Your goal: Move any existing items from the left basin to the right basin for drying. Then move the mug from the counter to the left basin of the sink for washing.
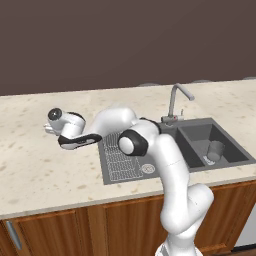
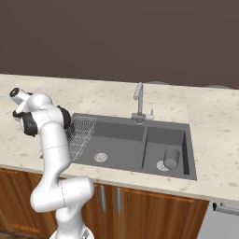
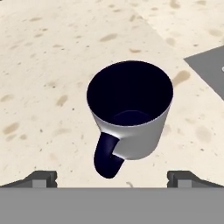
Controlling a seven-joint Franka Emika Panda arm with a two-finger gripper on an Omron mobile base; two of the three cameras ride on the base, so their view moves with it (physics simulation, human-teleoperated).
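Mug (image 3: 129, 111) is standing upright on the counter (image 1: 45, 165), left of the sink (image 2: 135, 142), with nothing crowding it. Gripper (image 3: 112, 177) is hovering over it, jaws spread wide, gripping nothing. Cup (image 2: 171, 158) is sitting in the right basin (image 2: 182, 140), to the right of the faucet (image 1: 176, 102).

The white arm (image 1: 150, 150) rises from the lower right and reaches left across the table (image 1: 45, 165), a beige speckled top over brown wooden cabinets (image 1: 120, 225). Its hand (image 1: 67, 127) hangs over the table left of the sink (image 1: 175, 147) — whether the jaws stand apart cannot be told here. The wider left basin (image 1: 125, 162) holds a wire rack and a round drain. The narrower right basin (image 1: 210, 142) holds a grey cup (image 1: 216, 150), upright. A curved faucet (image 1: 176, 102) stands behind the sink.
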